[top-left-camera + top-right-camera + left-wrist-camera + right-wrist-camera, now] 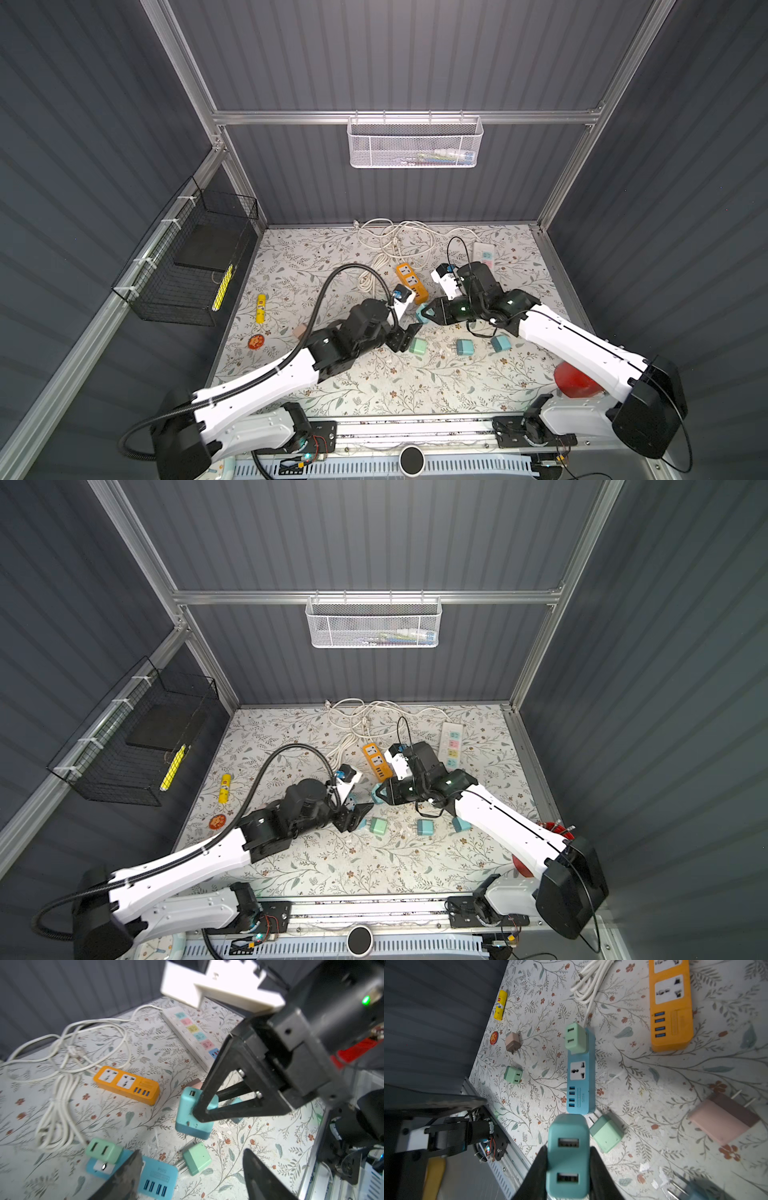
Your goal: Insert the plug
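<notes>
Both arms reach toward the middle of a floral table (374, 382), seen from above.

My right gripper (568, 1148) is clenched on the teal plug (568, 1132). One black finger presses each broad side, and the plug's two USB ports face the wrist camera. In a top view the teal plug (421, 312) sits just beside the near end of the orange strip (411, 282). It is between that strip and my left gripper (405, 336). From the left wrist, the teal plug (193, 1113) stands upright with a right finger across its face. I cannot see its prongs, but it is clear of the table.

My left gripper (192, 1153) is released, its jaws wide apart and holding nothing. One of its fingers (128, 1176) crosses in front of the blue strip (159, 1178); I cannot tell whether they touch. A seated green plug (104, 1150) is pushed into the far socket of that strip. In the right wrist view, the strip's second socket (577, 1070) is free, and its four USB ports lie just beyond the held plug. A loose green plug (197, 1159) lies on its side between the left fingers, prongs toward the blue strip.

A white strip (484, 253) with coloured sockets lies by the back wall, behind the right arm. White cord (395, 237) is tangled at the back of the table.
</notes>
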